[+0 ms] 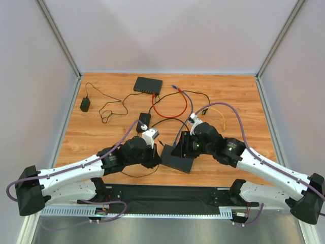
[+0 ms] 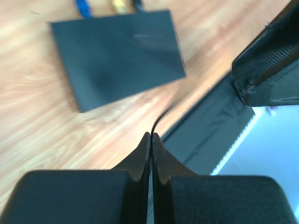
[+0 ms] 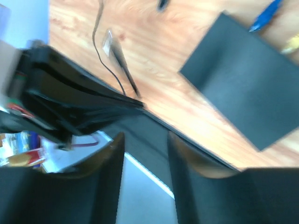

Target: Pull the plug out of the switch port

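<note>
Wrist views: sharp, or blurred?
Left wrist: switch softly smeared, plugs at top edge blurred; shut fingers and pinched cable sharper. Right wrist: heavy motion blur throughout, switch edges and open fingers soft. Top view: sharp, evenly lit.

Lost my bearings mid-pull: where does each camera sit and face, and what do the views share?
Top external: above and behind the bases, looking down on the table; left arm and right arm show.
Left wrist: on the left arm, looking past the left gripper, shut on a thin black cable, at the near switch; right arm at upper right.
Right wrist: on the right arm, looking past the open right gripper at that switch; left gripper at left.
Shared: all show the near switch.
</note>
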Available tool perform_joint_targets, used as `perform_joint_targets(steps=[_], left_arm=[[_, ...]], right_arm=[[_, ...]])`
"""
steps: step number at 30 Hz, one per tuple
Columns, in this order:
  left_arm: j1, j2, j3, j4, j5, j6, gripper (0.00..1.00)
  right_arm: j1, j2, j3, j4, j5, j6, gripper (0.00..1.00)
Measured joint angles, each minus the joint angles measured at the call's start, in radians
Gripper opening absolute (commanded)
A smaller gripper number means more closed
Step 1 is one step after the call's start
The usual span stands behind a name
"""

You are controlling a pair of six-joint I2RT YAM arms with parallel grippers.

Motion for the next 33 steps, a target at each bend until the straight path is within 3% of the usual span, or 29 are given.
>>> perform_joint_targets(steps=[3,6,13,19,27,33], left_arm=[[0.041,0.015,0.074,-0.113,-0.076,-0.021,0.0],[0.153,0.013,0.105,-0.199,-0.11,-0.034,0.0],[0.478,0.02,0.156,-0.372,-0.183,-0.013,0.0],[0.711,0.153,0.23,-0.336,-0.153,0.046,0.0],[0.765,0.531,0.408,-0.259,-0.095,0.061,0.0],[0.771,0.671,0.513,-0.252,-0.114,0.058,0.06]], right_arm=[[-0.064,-0.015,0.006,-0.051,0.015,-0.039,0.57],[-0.143,-0.029,0.013,-0.102,0.029,-0.077,0.66],[-0.299,-0.039,0.009,-0.175,0.043,-0.167,0.66],[-0.363,0.009,-0.031,-0.161,-0.013,-0.217,0.66],[-0.367,0.052,-0.076,-0.135,-0.068,-0.248,0.67],[-0.367,0.076,-0.082,-0.146,-0.086,-0.267,0.68]])
